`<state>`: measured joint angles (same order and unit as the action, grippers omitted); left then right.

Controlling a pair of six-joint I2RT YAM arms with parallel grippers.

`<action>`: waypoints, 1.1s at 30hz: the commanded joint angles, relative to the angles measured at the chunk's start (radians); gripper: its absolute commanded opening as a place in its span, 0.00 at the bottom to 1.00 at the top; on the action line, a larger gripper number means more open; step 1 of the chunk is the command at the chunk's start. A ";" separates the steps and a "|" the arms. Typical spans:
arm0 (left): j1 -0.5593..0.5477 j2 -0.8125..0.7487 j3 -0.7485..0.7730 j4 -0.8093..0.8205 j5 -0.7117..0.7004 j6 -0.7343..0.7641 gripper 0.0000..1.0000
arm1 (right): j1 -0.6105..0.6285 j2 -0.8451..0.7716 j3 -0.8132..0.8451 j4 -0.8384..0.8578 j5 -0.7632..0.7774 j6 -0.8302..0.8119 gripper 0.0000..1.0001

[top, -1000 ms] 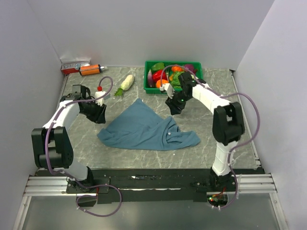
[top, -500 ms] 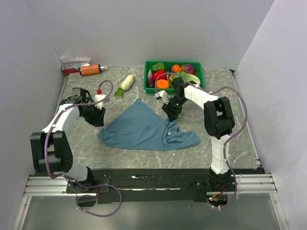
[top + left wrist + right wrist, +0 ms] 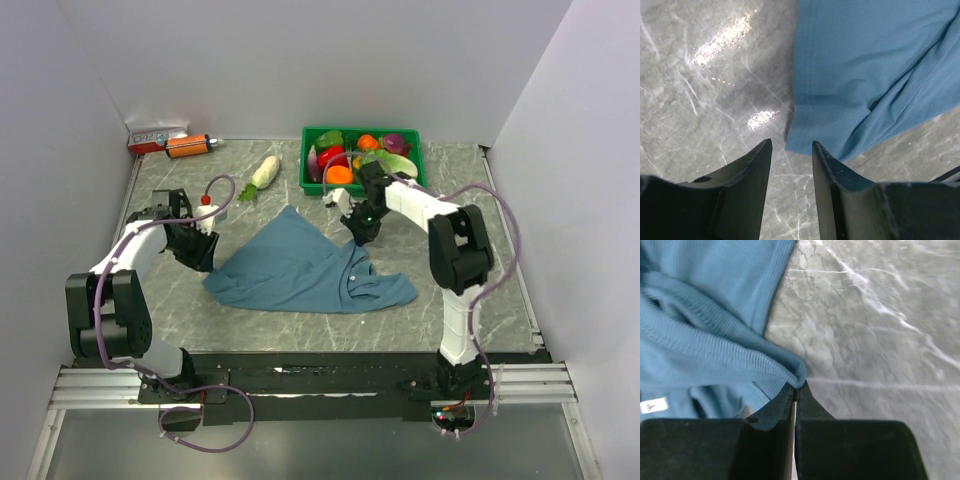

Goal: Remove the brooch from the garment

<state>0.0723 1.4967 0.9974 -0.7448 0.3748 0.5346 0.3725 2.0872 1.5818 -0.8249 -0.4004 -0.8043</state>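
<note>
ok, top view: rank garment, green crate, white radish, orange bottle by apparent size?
1. garment
2. green crate
3. white radish and orange bottle: look about alike, so not ranked against each other.

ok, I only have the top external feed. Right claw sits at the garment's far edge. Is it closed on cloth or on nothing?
Observer: In the right wrist view the right claw is shut, and a ribbed edge fold of the garment looks caught at its tips.
Operator: And the left one? Can't read it from above.
Observer: The left claw is open, with nothing between its fingers. A corner of the garment lies just ahead of the gap.
Operator: See the brooch anywhere?
Observer: Not in either wrist view. Only the white neck label shows, at the left edge of the right wrist view.
</note>
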 commanded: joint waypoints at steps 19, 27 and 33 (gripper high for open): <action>-0.038 -0.161 -0.017 -0.084 0.242 0.205 0.46 | -0.029 -0.673 -0.120 0.173 -0.034 0.191 0.00; -0.347 -0.331 -0.189 -0.010 0.124 0.320 0.27 | -0.027 -0.658 -0.114 0.165 -0.021 0.229 0.00; -0.376 -0.308 -0.247 0.142 0.004 0.275 0.33 | -0.029 -0.673 -0.121 0.175 -0.020 0.251 0.00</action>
<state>-0.2996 1.1893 0.7666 -0.7059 0.4530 0.7914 0.3489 1.4593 1.4521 -0.6762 -0.4294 -0.5838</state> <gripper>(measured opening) 0.331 0.022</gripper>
